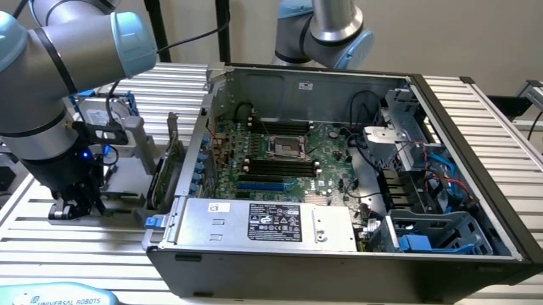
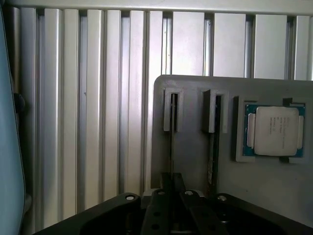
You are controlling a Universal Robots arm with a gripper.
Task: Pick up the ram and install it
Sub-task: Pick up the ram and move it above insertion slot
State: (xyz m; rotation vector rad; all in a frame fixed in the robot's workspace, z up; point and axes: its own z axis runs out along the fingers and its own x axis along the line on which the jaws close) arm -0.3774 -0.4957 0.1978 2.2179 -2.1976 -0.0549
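I look down the wrist view and see my gripper (image 2: 171, 182) right on the ram (image 2: 171, 147). The ram stands on its thin edge in a slot of the grey holder (image 2: 190, 147). The two black fingers (image 2: 165, 183) look pressed together, one on each flat side of the stick, so I call it clamped on the ram. The ram sits in its slot and is not lifted out.

A second stick (image 2: 214, 152) stands in the next slot, just beside the first one. The fingers do not touch it. On the far side of that stick, a square silver chip (image 2: 276, 129) lies flat in its own pocket of the holder.

In the exterior view the gripper (image 1: 72, 206) is low over the holder (image 1: 123, 190), on the slatted metal table (image 1: 76, 248). The open computer case (image 1: 306, 79) stands to the exterior view's right. Its green board (image 1: 327, 143) with the black memory slots (image 1: 271, 168) is well apart from the ram.
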